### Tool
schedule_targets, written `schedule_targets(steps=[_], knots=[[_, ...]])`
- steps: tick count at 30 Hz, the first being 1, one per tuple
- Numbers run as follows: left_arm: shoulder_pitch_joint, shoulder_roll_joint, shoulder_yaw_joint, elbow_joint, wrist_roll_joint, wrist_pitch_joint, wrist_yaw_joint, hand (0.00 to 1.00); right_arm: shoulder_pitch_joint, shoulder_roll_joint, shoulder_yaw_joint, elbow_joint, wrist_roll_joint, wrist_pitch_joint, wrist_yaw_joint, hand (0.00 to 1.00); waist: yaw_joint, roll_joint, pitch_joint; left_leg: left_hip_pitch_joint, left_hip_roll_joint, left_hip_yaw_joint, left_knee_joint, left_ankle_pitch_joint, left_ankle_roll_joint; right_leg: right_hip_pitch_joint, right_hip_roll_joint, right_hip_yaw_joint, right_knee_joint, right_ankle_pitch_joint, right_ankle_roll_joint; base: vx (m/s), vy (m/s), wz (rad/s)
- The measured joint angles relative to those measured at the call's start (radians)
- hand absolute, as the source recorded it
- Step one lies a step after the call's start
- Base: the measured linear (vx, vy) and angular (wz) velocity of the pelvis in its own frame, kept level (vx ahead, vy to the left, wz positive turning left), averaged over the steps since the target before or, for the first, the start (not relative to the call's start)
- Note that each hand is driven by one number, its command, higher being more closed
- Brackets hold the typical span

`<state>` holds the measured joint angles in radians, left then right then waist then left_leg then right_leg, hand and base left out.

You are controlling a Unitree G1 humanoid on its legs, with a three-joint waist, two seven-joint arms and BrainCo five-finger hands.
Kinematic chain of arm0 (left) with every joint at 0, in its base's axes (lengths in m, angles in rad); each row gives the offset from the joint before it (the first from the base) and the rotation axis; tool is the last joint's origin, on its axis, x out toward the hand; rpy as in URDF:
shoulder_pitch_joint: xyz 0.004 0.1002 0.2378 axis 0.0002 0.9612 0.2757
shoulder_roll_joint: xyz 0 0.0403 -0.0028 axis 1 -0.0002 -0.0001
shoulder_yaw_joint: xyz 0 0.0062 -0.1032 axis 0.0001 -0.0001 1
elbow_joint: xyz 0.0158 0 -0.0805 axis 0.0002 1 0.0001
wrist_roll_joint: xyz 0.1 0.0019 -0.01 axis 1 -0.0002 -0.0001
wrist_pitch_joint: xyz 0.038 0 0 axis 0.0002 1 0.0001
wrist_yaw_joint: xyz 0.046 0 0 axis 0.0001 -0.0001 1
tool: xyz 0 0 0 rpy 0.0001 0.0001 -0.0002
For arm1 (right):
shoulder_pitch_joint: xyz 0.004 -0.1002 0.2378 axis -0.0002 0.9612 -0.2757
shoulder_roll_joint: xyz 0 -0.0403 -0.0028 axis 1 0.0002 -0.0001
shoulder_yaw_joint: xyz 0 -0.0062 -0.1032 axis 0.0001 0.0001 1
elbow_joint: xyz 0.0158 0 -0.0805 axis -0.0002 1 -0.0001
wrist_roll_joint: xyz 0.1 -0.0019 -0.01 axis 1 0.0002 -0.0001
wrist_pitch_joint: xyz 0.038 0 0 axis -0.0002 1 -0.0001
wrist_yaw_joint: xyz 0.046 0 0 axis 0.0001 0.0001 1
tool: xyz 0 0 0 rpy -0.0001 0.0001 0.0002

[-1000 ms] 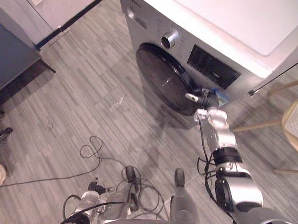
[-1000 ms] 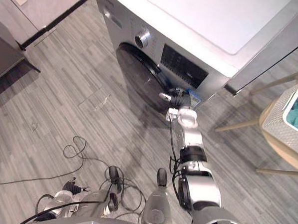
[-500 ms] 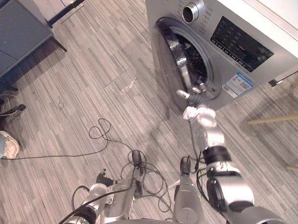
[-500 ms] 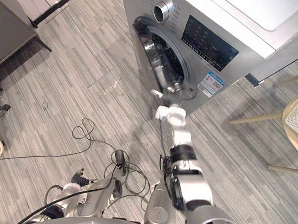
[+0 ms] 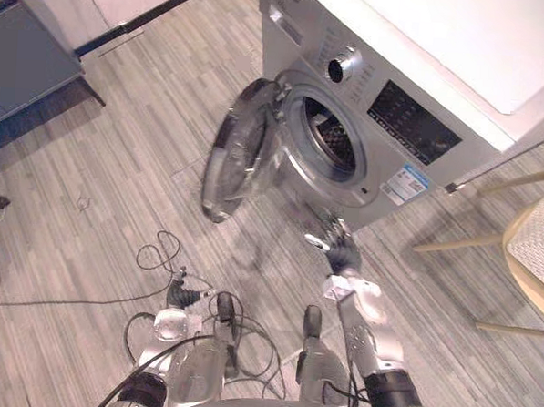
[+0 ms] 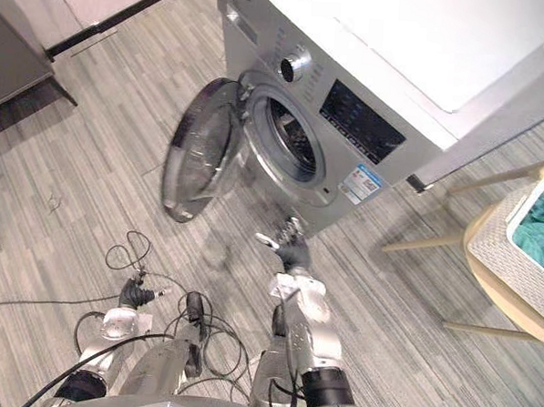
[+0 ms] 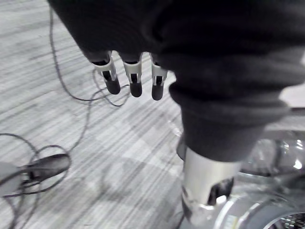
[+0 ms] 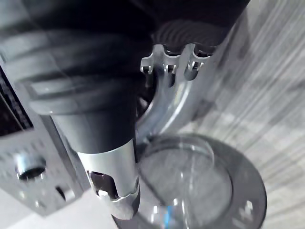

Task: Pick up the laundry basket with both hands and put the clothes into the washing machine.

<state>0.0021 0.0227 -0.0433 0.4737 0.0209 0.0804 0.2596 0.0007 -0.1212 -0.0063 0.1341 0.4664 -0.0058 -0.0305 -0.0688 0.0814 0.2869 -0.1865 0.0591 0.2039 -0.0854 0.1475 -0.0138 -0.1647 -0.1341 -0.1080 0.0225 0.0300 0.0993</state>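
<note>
Right hand (image 5: 342, 253) spread and empty, near the open door (image 5: 242, 156).
Risk: the unheld door may swing shut while the basket (image 6: 526, 240), well apart, is fetched.

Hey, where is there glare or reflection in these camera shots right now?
Left eye view: the washing machine's top is washed out to near white. Right eye view: the open door shows pale reflections in its glass. Right wrist view: small bright glints sit on that glass past the right hand.
</note>
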Motion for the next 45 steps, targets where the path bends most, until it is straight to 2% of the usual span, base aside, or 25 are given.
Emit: schedule_targets(steps=[2, 5, 7, 11, 13, 16, 19, 25, 32, 37, 39, 41, 42, 43, 45], knots=[[-0.004, 0.002, 0.015, -0.069, -0.001, -0.013, 0.019, 0.00, 0.045, -0.011, -0.059, 0.001, -0.001, 0.000, -0.001, 0.00, -0.007, -0.002, -0.001, 0.000, 0.004, 0.029, 0.000, -0.008, -0.001, -0.015, 0.004, 0.032, -0.005, 0.003, 0.000, 0.01, 0.000, -0.39], [-0.042, 0.007, 0.078, -0.078, -0.020, -0.022, 0.039, 0.00, 0.091, -0.012, -0.119, 0.011, -0.003, 0.001, -0.002, 0.00, -0.024, -0.011, -0.005, 0.006, 0.012, 0.073, -0.001, -0.013, -0.002, -0.033, 0.012, 0.079, -0.017, 0.016, 0.001, 0.02, -0.015, -0.54], [-0.082, 0.025, 0.147, -0.079, -0.046, -0.022, 0.066, 0.00, 0.113, -0.005, -0.151, 0.043, -0.003, 0.004, -0.005, 0.00, -0.041, -0.027, -0.007, 0.006, 0.022, 0.103, -0.001, -0.018, -0.009, -0.052, 0.025, 0.119, -0.027, 0.037, 0.000, 0.04, -0.040, -0.55], [-0.194, 0.087, 0.218, -0.086, -0.071, -0.021, 0.109, 0.00, 0.142, 0.007, -0.204, 0.052, -0.003, 0.016, -0.039, 0.00, -0.057, -0.053, -0.002, -0.010, 0.038, 0.138, -0.001, -0.015, -0.007, -0.089, 0.039, 0.154, -0.036, 0.059, -0.007, 0.03, -0.039, -0.31], [-0.246, 0.128, 0.242, -0.072, -0.091, -0.021, 0.129, 0.00, 0.147, 0.013, -0.217, 0.063, 0.000, 0.017, -0.046, 0.00, -0.074, -0.068, -0.005, -0.014, 0.042, 0.148, -0.001, -0.010, -0.008, -0.097, 0.047, 0.159, -0.036, 0.061, -0.009, 0.04, -0.040, -0.20], [-0.348, 0.198, 0.251, -0.006, -0.110, -0.019, 0.151, 0.00, 0.153, 0.026, -0.212, 0.078, -0.001, 0.023, -0.046, 0.00, -0.078, -0.093, -0.003, -0.028, 0.054, 0.158, 0.000, -0.006, -0.013, -0.118, 0.056, 0.178, -0.036, 0.068, -0.015, 0.04, -0.038, -0.13], [-0.409, 0.234, 0.281, 0.082, -0.150, -0.008, 0.153, 0.00, 0.156, 0.052, -0.201, 0.077, 0.000, 0.026, -0.046, 0.00, -0.089, -0.105, -0.003, -0.030, 0.061, 0.159, 0.000, -0.005, -0.012, -0.120, 0.064, 0.179, -0.037, 0.070, -0.017, 0.02, -0.021, -0.02], [-0.411, 0.233, 0.321, 0.096, -0.217, 0.003, 0.179, 0.00, 0.161, 0.076, -0.182, 0.076, 0.008, 0.028, -0.046, 0.00, -0.072, -0.116, 0.001, -0.038, 0.069, 0.181, 0.000, -0.005, -0.014, -0.138, 0.071, 0.195, -0.033, 0.075, -0.023, 0.00, -0.007, -0.06], [-0.375, 0.211, 0.323, 0.069, -0.216, 0.006, 0.191, 0.00, 0.197, 0.083, -0.181, 0.075, 0.005, 0.032, -0.048, 0.00, -0.067, -0.115, 0.001, -0.015, 0.067, 0.179, 0.000, -0.007, -0.015, -0.113, 0.069, 0.193, -0.034, 0.074, -0.024, 0.00, 0.000, 0.00], [-0.207, 0.133, 0.301, -0.074, -0.216, -0.010, 0.174, 0.00, 0.197, 0.108, -0.185, 0.085, -0.003, 0.032, -0.082, 0.00, -0.064, -0.110, -0.002, 0.041, 0.063, 0.146, -0.001, -0.019, -0.029, -0.043, 0.068, 0.168, -0.034, 0.052, -0.026, 0.02, 0.002, 0.13], [-0.128, 0.093, 0.292, -0.117, -0.215, -0.019, 0.151, 0.00, 0.196, 0.113, -0.202, 0.106, -0.027, 0.037, -0.082, 0.00, -0.060, -0.099, -0.009, 0.062, 0.059, 0.124, -0.001, -0.027, -0.032, -0.011, 0.065, 0.148, -0.031, 0.034, -0.026, 0.04, -0.001, 0.30], [-0.031, 0.040, 0.265, -0.119, -0.216, -0.025, 0.113, 0.00, 0.195, 0.112, -0.239, 0.181, -0.075, 0.059, -0.083, 0.00, -0.036, -0.069, -0.043, 0.074, 0.051, 0.104, -0.001, -0.020, -0.023, 0.018, 0.055, 0.116, -0.026, 0.018, -0.025, 0.07, 0.004, 0.42], [-0.009, 0.027, 0.265, -0.115, -0.217, -0.025, 0.100, 0.00, 0.192, 0.113, -0.248, 0.200, -0.081, 0.061, -0.083, 0.00, -0.036, -0.062, -0.045, 0.082, 0.047, 0.095, -0.001, -0.019, -0.022, 0.033, 0.054, 0.101, -0.024, 0.011, -0.025, 0.08, -0.001, 0.53], [0.037, 0.008, 0.266, -0.096, -0.218, -0.025, 0.083, 0.00, 0.188, 0.112, -0.258, 0.240, -0.081, 0.073, -0.083, 0.00, -0.029, -0.047, -0.054, 0.099, 0.044, 0.089, -0.001, -0.019, -0.022, 0.054, 0.049, 0.081, -0.006, -0.007, -0.023, 0.08, 0.006, 0.49], [0.073, -0.006, 0.267, -0.040, -0.261, -0.027, 0.062, 0.00, 0.188, 0.118, -0.274, 0.292, -0.082, 0.082, -0.088, 0.00, -0.009, -0.035, -0.072, 0.127, 0.039, 0.071, -0.001, -0.020, -0.022, 0.087, 0.042, 0.056, 0.012, -0.031, -0.023, 0.06, 0.010, 0.44]])
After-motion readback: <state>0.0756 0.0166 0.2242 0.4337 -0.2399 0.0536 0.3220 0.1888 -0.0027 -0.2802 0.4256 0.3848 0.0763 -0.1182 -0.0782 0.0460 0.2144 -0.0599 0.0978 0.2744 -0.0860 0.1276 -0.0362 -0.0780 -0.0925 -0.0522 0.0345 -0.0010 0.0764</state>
